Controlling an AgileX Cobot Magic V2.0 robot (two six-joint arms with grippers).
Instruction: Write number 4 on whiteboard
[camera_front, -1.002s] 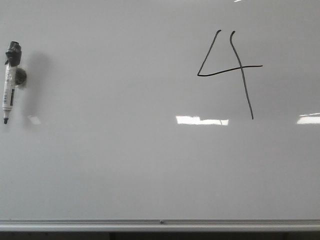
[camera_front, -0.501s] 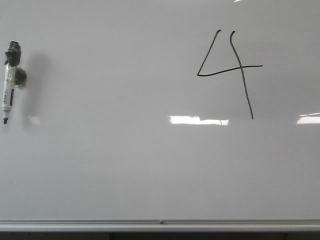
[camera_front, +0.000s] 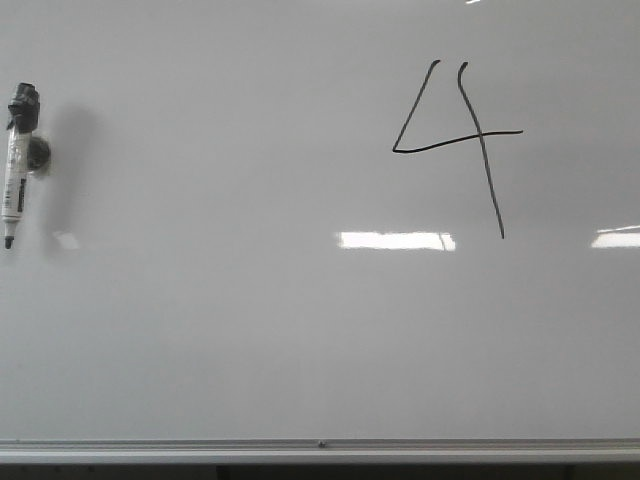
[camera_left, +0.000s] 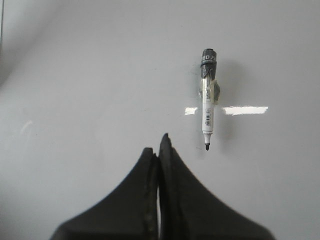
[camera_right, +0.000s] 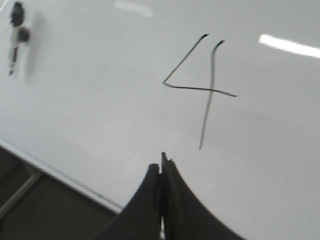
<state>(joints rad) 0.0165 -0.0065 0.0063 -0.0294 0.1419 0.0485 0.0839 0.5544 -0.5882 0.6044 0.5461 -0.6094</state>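
The whiteboard (camera_front: 250, 330) fills the front view, grey-white and glossy, with an aluminium rail along its lower edge. A thin black open-top number 4 (camera_front: 485, 140) is drawn at its upper right; it also shows in the right wrist view (camera_right: 212, 90). A white marker with a black cap (camera_front: 15, 180) hangs on the board at the far left, tip down, also in the left wrist view (camera_left: 207, 107). My left gripper (camera_left: 159, 145) is shut and empty, back from the board near the marker. My right gripper (camera_right: 162, 162) is shut and empty, below the 4.
Bright rectangular light reflections (camera_front: 397, 240) lie across the board. The board's rail (camera_right: 55, 172) and a dark space under it show in the right wrist view. No arm shows in the front view.
The marker and the 4 have shifted very slightly left in the front view. The light reflection under the 4 has widened to the left. Nothing was taken hold of or let go.
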